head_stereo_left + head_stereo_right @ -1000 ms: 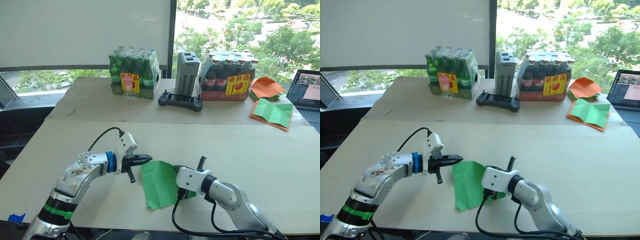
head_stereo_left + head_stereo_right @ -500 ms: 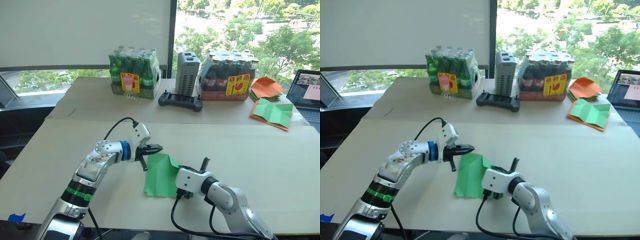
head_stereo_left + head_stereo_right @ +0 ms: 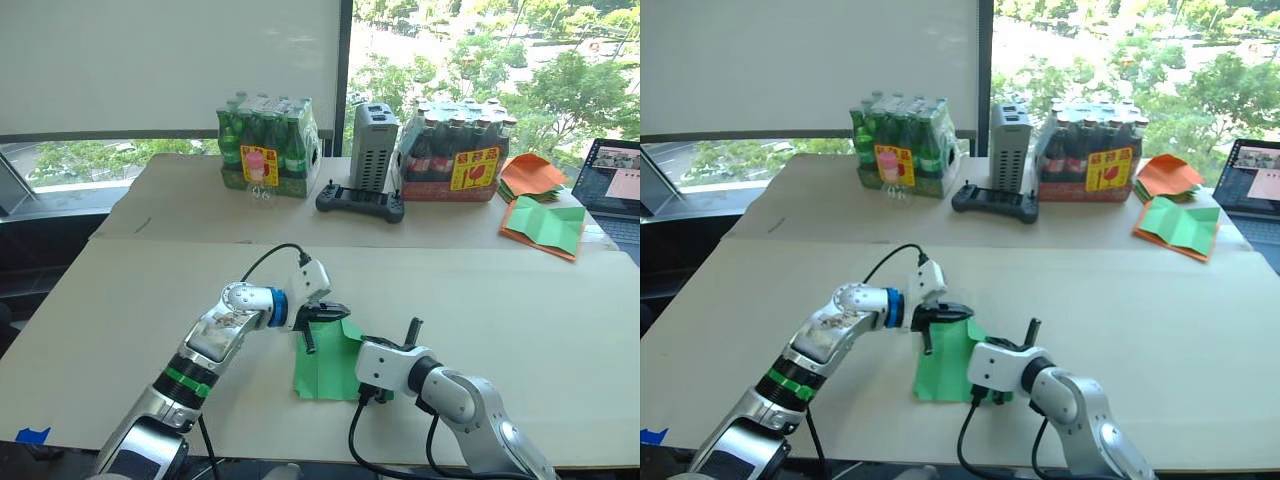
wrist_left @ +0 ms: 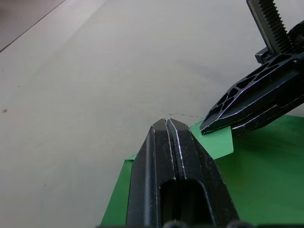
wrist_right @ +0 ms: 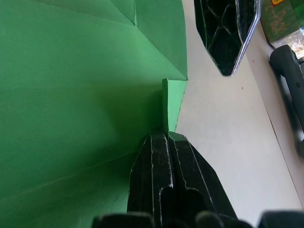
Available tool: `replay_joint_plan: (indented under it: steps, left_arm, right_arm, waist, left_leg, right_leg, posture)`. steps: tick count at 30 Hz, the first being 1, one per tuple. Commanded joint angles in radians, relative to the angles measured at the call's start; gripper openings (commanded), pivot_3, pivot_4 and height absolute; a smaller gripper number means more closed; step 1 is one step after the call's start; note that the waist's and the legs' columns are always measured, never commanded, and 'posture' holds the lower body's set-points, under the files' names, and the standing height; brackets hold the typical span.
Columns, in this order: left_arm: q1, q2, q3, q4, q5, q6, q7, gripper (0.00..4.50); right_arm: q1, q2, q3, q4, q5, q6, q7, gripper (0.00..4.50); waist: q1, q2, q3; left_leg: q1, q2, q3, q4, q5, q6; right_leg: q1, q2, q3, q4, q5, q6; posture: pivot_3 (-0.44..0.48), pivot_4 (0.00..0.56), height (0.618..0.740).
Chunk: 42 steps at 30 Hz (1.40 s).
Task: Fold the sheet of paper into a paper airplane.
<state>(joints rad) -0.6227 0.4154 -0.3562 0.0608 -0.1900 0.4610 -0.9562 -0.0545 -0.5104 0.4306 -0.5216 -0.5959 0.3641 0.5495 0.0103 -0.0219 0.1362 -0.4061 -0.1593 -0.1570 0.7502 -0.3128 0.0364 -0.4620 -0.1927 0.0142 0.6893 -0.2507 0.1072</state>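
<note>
Head views overlook table [image 3: 520, 300]; wrist views close.

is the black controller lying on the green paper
No, the black controller lies far back between the bottle packs, well apart from the sheet of paper.

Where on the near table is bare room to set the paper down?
Bare tabletop lies left of the left pincer, and right of the right pincer toward the laptop. Around the sheet of paper it is bare too, apart from the pincers.

Bright green sheet of paper [image 3: 328, 368] with crease lines, black-fingered left pincer [image 3: 335, 311], pale beige table [image 3: 520, 300].
</note>
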Motion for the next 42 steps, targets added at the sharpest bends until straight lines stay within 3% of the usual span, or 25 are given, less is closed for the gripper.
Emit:
replay_joint_plan:
  steps: [1, 10, 17, 23, 25, 28, 31, 39, 42]
  left_arm:
    - [-0.026, -0.01, -0.03, 0.021, 0.053, -0.046, -0.001, 0.0]
    - [-0.071, -0.034, -0.128, 0.147, 0.21, -0.161, -0.005, 0.0]
    - [-0.051, -0.014, -0.151, 0.164, 0.262, -0.219, -0.042, 0.0]
    - [-0.043, -0.019, -0.143, 0.165, 0.269, -0.224, -0.048, 0.0]
    - [-0.045, -0.02, -0.14, 0.174, 0.272, -0.23, -0.046, 0.0]
    - [-0.049, -0.021, -0.137, 0.191, 0.279, -0.239, -0.044, 0.0]
    - [-0.049, -0.024, -0.135, 0.197, 0.283, -0.247, -0.046, 0.0]
    - [-0.059, -0.036, -0.129, 0.211, 0.286, -0.255, -0.044, 0.0]
    - [-0.063, -0.039, -0.126, 0.215, 0.288, -0.26, -0.043, 0.0]
  right_arm:
    - [-0.001, 0.006, -0.01, -0.042, -0.013, -0.013, 0.007, 0.03]
    - [-0.002, 0.015, -0.005, -0.042, -0.03, -0.019, 0.021, 0.03]
    - [-0.007, 0.014, 0.005, -0.043, -0.036, -0.004, 0.058, 0.03]
    - [-0.006, 0.048, -0.029, -0.064, 0.01, 0.058, 0.108, 1.93]
    - [-0.028, 0.083, -0.107, -0.113, 0.13, 0.142, 0.175, 2.57]
    - [-0.078, 0.17, -0.236, -0.164, 0.325, 0.314, 0.25, 2.57]
    - [-0.12, 0.18, -0.283, -0.143, 0.386, 0.394, 0.254, 2.57]
    - [-0.159, 0.131, -0.241, -0.028, 0.441, 0.408, 0.208, 0.07]
    - [-0.166, 0.133, -0.221, -0.008, 0.456, 0.403, 0.187, 0.02]
  waist:
    - [0.0, 0.0, 0.0]
    - [0.001, 0.0, 0.0]
    - [0.001, 0.0, 0.0]
    - [0.0, -0.001, -0.001]
    - [0.0, -0.001, -0.001]
    - [-0.002, -0.001, -0.001]
    - [-0.001, -0.001, -0.001]
    - [-0.001, -0.001, -0.001]
    - [-0.001, -0.001, -0.001]
  left_leg:
    - [0.0, 0.0, 0.0, 0.0, 0.0, 0.0]
    - [0.0, 0.0, 0.0, 0.0, 0.0, 0.0]
    - [0.0, 0.0, 0.0, 0.0, 0.0, 0.0]
    - [0.0, 0.0, 0.0, 0.0, 0.0, 0.0]
    - [0.001, 0.0, 0.0, 0.0, 0.0, 0.0]
    - [0.0, 0.0, 0.0, 0.0, 0.0, 0.0]
    - [0.001, 0.0, -0.001, 0.0, 0.0, 0.0]
    - [0.001, 0.0, -0.001, 0.0, 0.0, 0.0]
    - [0.001, 0.0, -0.001, 0.0, 0.0, 0.0]
  right_leg:
    - [0.0, 0.0, 0.0, 0.0, 0.0, 0.0]
    - [0.0, 0.0, 0.0, 0.0, 0.0, 0.0]
    - [0.0, 0.0, 0.0, 0.0, 0.0, 0.0]
    - [0.0, 0.0, 0.0, 0.001, 0.0, 0.0]
    - [0.0, 0.0, 0.0, 0.001, 0.0, 0.0]
    - [0.0, 0.0, 0.0, 0.0, 0.0, 0.0]
    - [0.001, 0.0, 0.0, 0.001, 0.0, 0.0]
    - [0.001, 0.0, -0.001, 0.001, 0.0, 0.0]
    - [0.001, 0.0, 0.0, 0.001, 0.0, 0.0]
  posture:
    - [0.0, 0.15, 0.675]
    - [0.0, 0.15, 0.675]
    - [0.0, 0.15, 0.675]
    - [0.0, 0.15, 0.675]
    - [0.0, 0.15, 0.675]
    - [0.0, 0.15, 0.675]
    - [0.0, 0.15, 0.675]
    - [0.0, 0.15, 0.675]
    - [0.0, 0.15, 0.675]
